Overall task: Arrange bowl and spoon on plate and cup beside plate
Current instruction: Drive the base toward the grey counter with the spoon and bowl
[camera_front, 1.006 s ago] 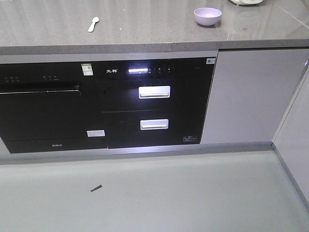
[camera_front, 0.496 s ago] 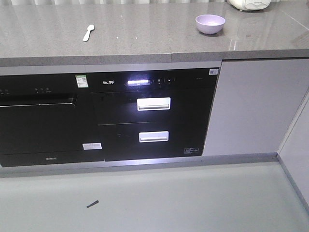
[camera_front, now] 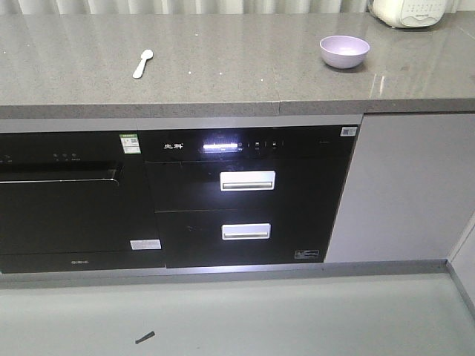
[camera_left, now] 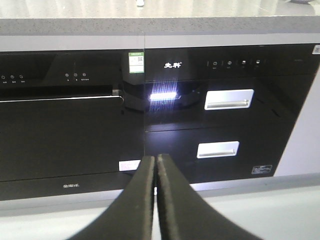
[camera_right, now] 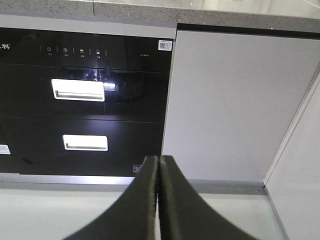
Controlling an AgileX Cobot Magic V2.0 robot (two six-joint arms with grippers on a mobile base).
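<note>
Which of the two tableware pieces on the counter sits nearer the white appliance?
The lavender bowl, toward the right end of the counter near the white appliance; the pale spoon lies far off on the left.

Lavender bowl [camera_front: 344, 51], pale spoon [camera_front: 142, 63], speckled grey counter [camera_front: 223, 67].

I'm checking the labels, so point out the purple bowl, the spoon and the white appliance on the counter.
bowl [camera_front: 344, 59], front-facing view, front of its outer wall.
spoon [camera_front: 142, 64], front-facing view, middle of its handle.
white appliance [camera_front: 410, 10], front-facing view, its lower front.
</note>
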